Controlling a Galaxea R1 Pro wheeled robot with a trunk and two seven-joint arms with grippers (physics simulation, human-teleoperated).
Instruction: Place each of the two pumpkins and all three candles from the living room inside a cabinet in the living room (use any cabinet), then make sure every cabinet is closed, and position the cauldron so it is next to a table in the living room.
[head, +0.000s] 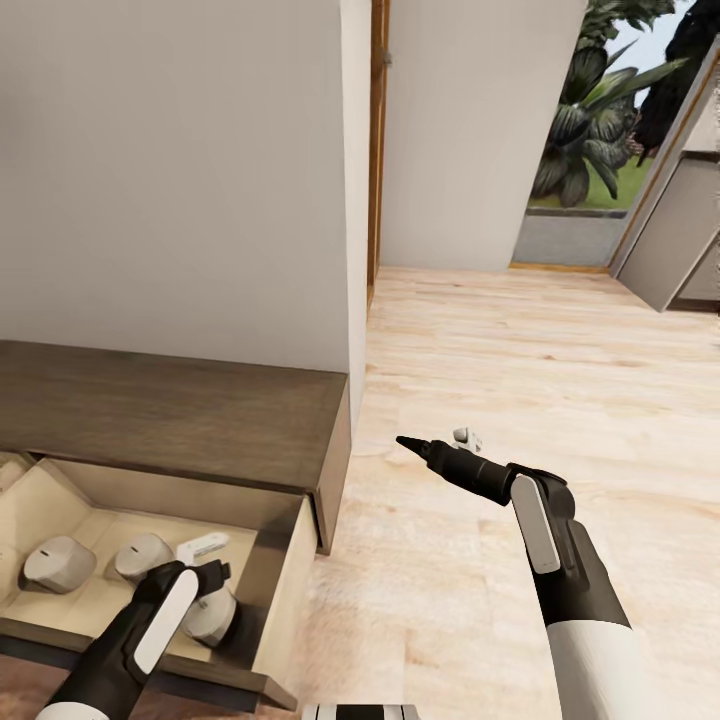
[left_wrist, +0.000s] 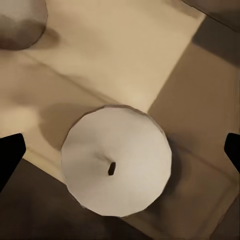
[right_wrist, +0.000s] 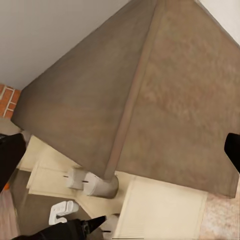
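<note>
L gripper (left_wrist: 120, 150) is spread wide: in the L wrist view its two black fingertips (left_wrist: 10, 155) sit at opposite edges w/ nothing gripped between them. Centred between them, lower down, stands a candle (left_wrist: 116, 161): short, thick, cream-white, faceted round top, small dark wick at the middle, upright on the pale wood floor of the open drawer (left_wrist: 115, 55). It casts a soft shadow to one side. Part of a 2nd candle (left_wrist: 20, 20) shows at a corner of that view, well apart from the first.

In the head view the L arm reaches down into the drawer (head: 290, 590) of the dark brown cabinet (head: 170, 410) against the wall; the candle below the gripper is partly hidden by the wrist (head: 212, 615). Two more candles (head: 58, 565) (head: 142, 556) stand upright on the drawer floor farther left, near each other, not touching as far as I can tell. All three are inside the drawer, which is pulled out.

R gripper (head: 410, 443) hangs over the light wood floor (head: 520, 350), to the right of the cabinet's end, pointing toward it. Its fingers look close together at a point in the head view, empty; in the R wrist view the tips sit at opposite edges, so can't tell its opening for sure.
</note>
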